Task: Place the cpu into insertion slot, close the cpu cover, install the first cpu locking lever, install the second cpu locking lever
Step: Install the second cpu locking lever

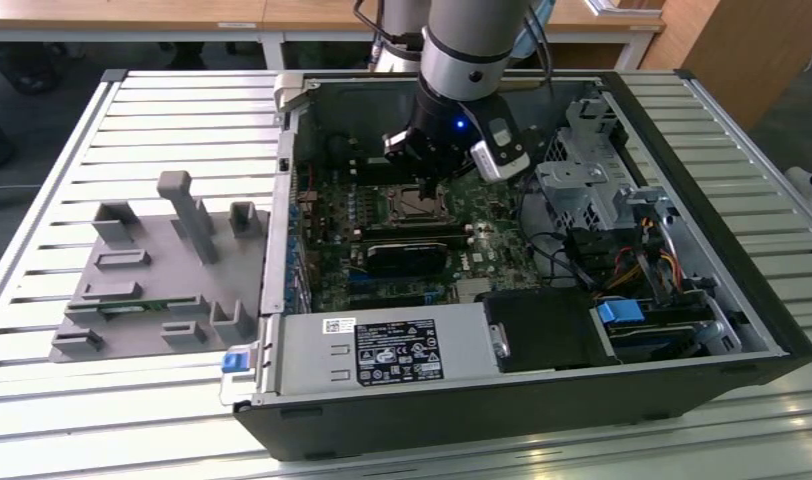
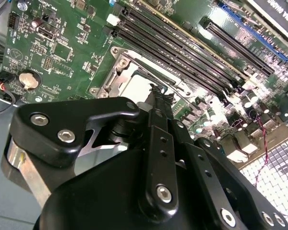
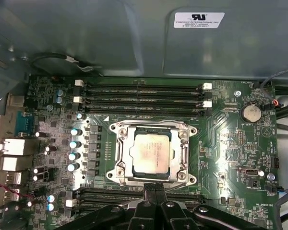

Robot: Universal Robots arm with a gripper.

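cpu [image 3: 151, 153]: seated in the insertion slot [image 3: 121, 158] mid-motherboard [image 3: 230, 158], cpu cover [image 3: 126, 139] lying flat around it. gripper [image 3: 155, 188]: i see it poised at the socket's near edge, jaws pressed together, holding nothing. memory slots [image 3: 144, 96] beyond the socket.

A workbench [image 1: 59, 400] topped with pale metal slats carries everything in the exterior view. An open black computer case [image 1: 513, 420] lies on its side on the slats, its inside facing up. Just beside it, toward the exterior view's left, sits a grey plastic fixture tray [image 1: 153, 290] with upright posts and holders.
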